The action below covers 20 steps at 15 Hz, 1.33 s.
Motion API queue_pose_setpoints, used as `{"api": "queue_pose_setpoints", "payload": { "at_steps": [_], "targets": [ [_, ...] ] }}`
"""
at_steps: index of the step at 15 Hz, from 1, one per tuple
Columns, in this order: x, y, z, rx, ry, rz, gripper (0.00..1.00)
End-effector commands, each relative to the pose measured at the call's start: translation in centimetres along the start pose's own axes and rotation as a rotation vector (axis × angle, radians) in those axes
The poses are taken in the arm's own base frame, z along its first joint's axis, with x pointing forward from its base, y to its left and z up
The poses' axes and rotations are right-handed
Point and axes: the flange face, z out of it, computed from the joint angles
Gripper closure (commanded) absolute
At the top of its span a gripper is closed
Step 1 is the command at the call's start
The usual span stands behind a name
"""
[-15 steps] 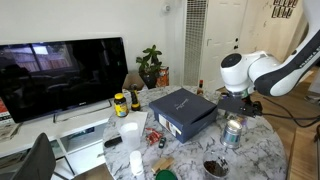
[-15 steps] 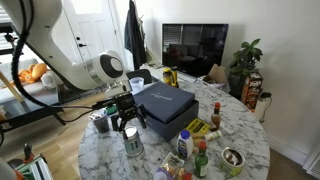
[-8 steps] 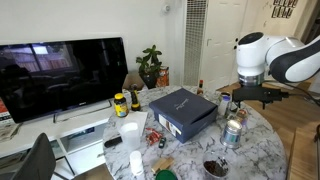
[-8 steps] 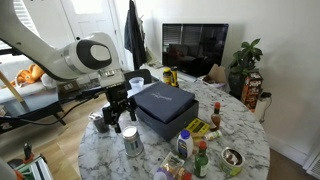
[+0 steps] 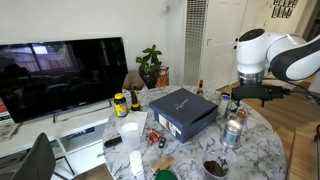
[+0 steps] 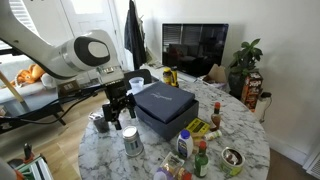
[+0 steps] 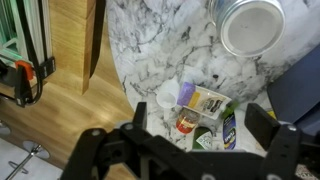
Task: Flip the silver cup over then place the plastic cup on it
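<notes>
Shiny round silver cup point(image 7: 250, 27), maybe upright, marble table point(image 7: 150, 45)

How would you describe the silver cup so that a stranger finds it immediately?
Find the round marble table with the dark blue box in its middle. The silver cup stands beside that box, near the table's edge: short, shiny bare metal, unlike the coloured bottles.

Two room cams plus a wrist cam, placed off the blue box point(image 5: 183, 110)

In an exterior view the camera stands back from the marble table point(image 5: 255, 150): TV point(image 5: 60, 75) left of the box, arm point(image 5: 265, 55) right of it. In an exterior view facing the TV point(image 6: 195, 45), the box point(image 6: 165, 108) sits central with the arm point(image 6: 85, 55) left of it. Both share box, TV, tabletop and silver cup point(image 6: 132, 143). The wrist view is close, looking down over the table edge point(image 7: 125, 70), with the cup point(image 7: 250, 27) top right.
</notes>
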Motion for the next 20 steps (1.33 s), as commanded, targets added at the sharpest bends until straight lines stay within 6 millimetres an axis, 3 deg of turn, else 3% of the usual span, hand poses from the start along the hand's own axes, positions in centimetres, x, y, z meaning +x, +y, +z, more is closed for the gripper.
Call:
{"api": "queue_pose_setpoints", "payload": {
  "at_steps": [1, 11, 12, 17, 20],
  "targets": [
    [-0.9, -0.2, -2.1, 0.028, 0.015, -0.066, 0.0],
    [-6.7, 0.1, -7.0, 0.084, 0.079, -0.365, 0.0],
    [-6.0, -0.8, -6.3, 0.09, 0.076, -0.326, 0.0],
    [-6.5, -0.7, -7.0, 0.097, 0.09, -0.353, 0.0],
    [-8.2, -0.9, -7.4, 0.141, 0.083, -0.445, 0.0]
  ]
}}
